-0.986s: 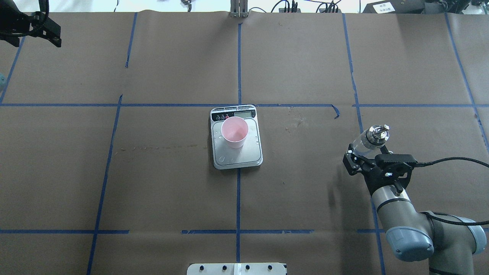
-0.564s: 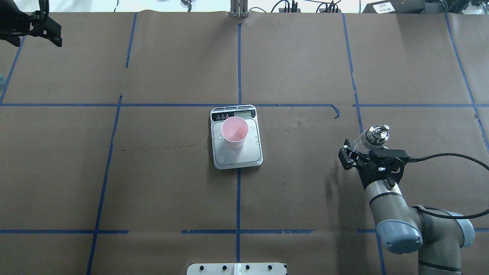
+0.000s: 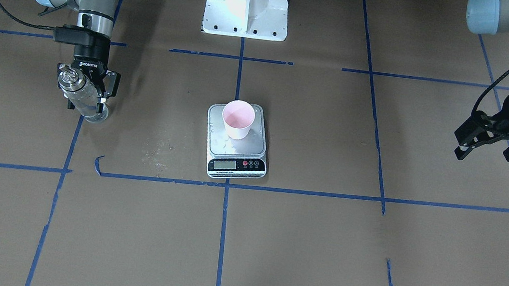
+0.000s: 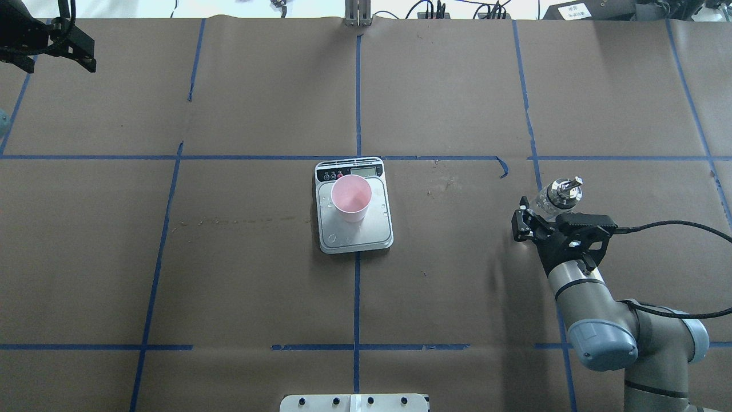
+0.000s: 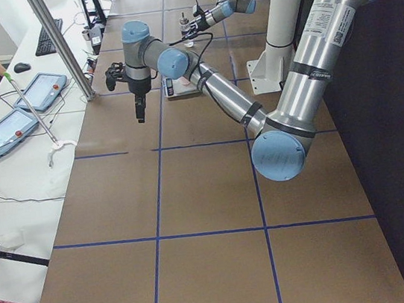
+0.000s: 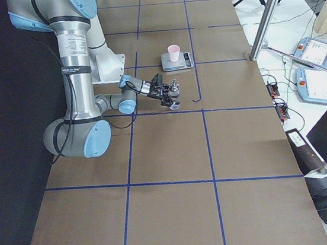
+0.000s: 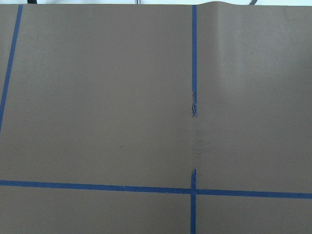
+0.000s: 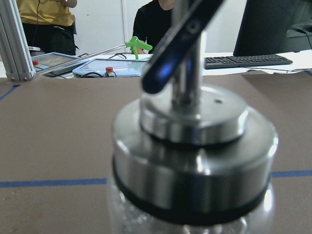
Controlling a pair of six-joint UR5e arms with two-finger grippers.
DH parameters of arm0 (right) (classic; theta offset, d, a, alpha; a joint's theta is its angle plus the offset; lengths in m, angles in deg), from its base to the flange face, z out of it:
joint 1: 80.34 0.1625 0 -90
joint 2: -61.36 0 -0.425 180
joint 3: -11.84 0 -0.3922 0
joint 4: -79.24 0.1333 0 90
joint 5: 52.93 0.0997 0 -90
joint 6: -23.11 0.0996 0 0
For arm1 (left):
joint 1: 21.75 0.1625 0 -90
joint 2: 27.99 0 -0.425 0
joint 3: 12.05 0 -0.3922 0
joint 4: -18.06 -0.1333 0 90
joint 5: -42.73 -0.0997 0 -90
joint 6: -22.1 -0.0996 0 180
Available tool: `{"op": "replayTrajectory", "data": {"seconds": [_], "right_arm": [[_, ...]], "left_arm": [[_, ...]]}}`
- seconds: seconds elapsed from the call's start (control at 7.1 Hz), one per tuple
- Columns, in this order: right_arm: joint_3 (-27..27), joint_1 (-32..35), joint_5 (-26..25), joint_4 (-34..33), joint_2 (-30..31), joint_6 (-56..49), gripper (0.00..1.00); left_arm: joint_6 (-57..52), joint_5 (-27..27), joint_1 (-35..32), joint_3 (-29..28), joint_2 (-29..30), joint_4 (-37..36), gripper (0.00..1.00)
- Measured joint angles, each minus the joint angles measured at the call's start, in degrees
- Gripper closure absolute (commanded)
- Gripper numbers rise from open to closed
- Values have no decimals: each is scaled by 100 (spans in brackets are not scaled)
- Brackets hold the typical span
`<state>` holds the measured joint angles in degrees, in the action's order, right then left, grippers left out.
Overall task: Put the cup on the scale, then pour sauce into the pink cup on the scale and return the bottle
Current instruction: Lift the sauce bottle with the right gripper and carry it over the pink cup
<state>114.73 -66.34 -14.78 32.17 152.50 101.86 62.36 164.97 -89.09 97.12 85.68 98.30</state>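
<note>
Bottle (image 3: 81, 97): upright in right gripper (image 3: 87, 92), fingers clamped on its clear body; well apart from scale (image 3: 235, 157), on robot's right.
Between: only a scuffed patch (image 3: 159, 148), flat on the paper.
Cup (image 3: 238, 119): upright, roughly mid-platform on scale; droplets (image 3: 223, 141) beside it.
Left gripper (image 3: 484, 151): fingers spread wide, nothing held, above far left corner.
Surface: brown paper (image 4: 257, 257), blue tape grid (image 4: 356, 297).
Room: desk (image 8: 219, 70) past far edge, tablets (image 8: 112, 67), keyboard (image 8: 248, 60), two people (image 8: 46, 19).

The pink cup (image 4: 351, 197) stands upright on the silver scale (image 4: 355, 233), near the middle of its platform. Well apart from them, the clear, silver-capped bottle (image 4: 557, 193) leans slightly, clamped in the right pincer (image 3: 89, 93).
</note>
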Motion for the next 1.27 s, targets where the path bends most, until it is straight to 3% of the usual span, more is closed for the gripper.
{"op": "replayTrajectory", "data": {"seconds": [0.28,0.85,1.13,1.27], "right_arm": [[355,157,230,348,-49,-649,100],[686,195,20,-587,-1119,-2646,100],[599,172,-412,-959,-1427,-4210,100],[553,159,-795,-1674,-1777,-4963,100]], "left_arm": [[11,2,1,0,-13,2,0],[-177,-6,-28,-43,-89,15,0],[-882,-1,-203,-293,-124,26,0],[-1300,3,-332,-424,-166,36,0]]}}
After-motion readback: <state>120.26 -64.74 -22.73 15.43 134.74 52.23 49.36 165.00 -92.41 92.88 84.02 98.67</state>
